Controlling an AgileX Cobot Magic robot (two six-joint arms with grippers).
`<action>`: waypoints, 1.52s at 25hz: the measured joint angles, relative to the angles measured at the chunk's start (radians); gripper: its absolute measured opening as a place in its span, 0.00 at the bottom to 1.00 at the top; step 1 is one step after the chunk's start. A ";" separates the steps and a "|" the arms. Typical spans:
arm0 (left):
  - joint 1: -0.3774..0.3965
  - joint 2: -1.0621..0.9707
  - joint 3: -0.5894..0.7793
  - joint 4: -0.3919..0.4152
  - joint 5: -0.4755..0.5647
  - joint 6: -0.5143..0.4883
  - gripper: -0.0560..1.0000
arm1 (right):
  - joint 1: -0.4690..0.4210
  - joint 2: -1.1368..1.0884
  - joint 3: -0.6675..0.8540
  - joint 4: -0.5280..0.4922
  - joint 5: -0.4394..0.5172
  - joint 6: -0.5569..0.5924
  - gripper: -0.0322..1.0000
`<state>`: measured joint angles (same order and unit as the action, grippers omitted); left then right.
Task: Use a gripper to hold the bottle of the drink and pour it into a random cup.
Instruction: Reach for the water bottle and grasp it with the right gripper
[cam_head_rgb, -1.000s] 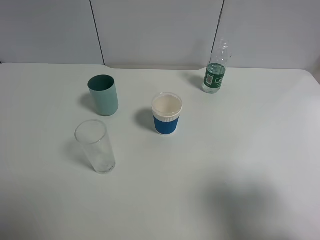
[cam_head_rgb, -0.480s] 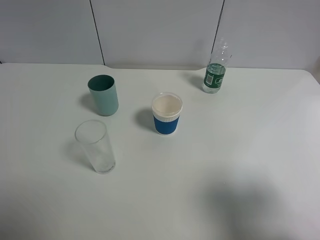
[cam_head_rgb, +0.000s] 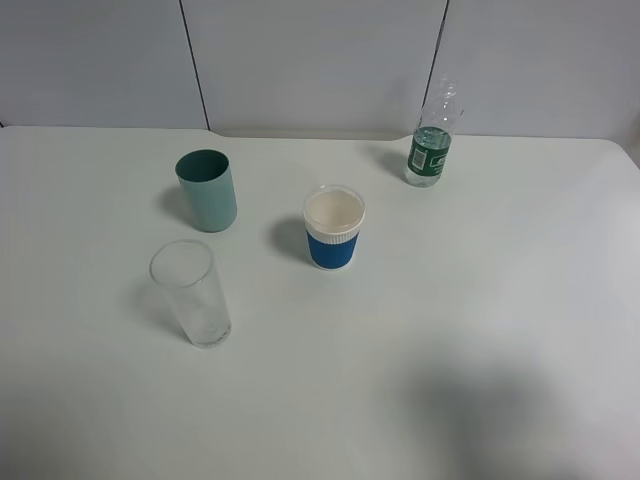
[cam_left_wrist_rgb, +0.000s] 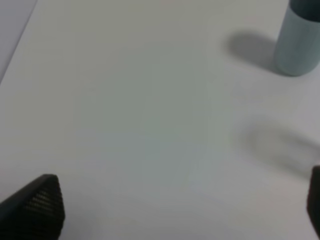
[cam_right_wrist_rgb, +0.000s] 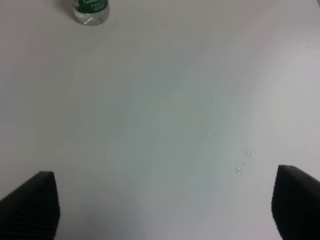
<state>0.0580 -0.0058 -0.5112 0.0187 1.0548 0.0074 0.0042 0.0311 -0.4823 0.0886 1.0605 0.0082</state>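
Note:
The bottle of the drink (cam_head_rgb: 433, 138), clear with a green label, stands upright at the back right of the white table; its base also shows in the right wrist view (cam_right_wrist_rgb: 90, 12). The cup (cam_head_rgb: 191, 293), a tall clear glass tumbler, stands upright at the front left. Neither gripper shows in the high view. In the left wrist view my left gripper (cam_left_wrist_rgb: 180, 207) is open and empty over bare table, its black fingertips (cam_left_wrist_rgb: 37, 202) far apart. In the right wrist view my right gripper (cam_right_wrist_rgb: 162, 205) is open and empty, well short of the bottle.
A teal opaque cup (cam_head_rgb: 207, 190) stands behind the glass tumbler and shows in the left wrist view (cam_left_wrist_rgb: 298, 40). A white paper cup with a blue band (cam_head_rgb: 334, 227) stands mid-table. A few water droplets (cam_right_wrist_rgb: 242, 161) lie on the table. A grey panel wall (cam_head_rgb: 320, 60) backs the table.

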 joint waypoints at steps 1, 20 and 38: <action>0.000 0.000 0.000 0.000 0.000 0.000 0.98 | 0.000 0.036 -0.004 0.008 -0.005 -0.008 0.84; 0.000 0.000 0.000 0.003 0.000 0.000 0.98 | 0.000 0.582 -0.036 0.108 -0.435 -0.140 0.84; 0.000 0.000 0.000 0.002 0.000 0.000 0.98 | 0.068 0.962 -0.036 0.168 -0.678 -0.167 0.84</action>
<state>0.0580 -0.0058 -0.5112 0.0206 1.0548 0.0074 0.0722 0.9929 -0.5184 0.2565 0.3827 -0.1593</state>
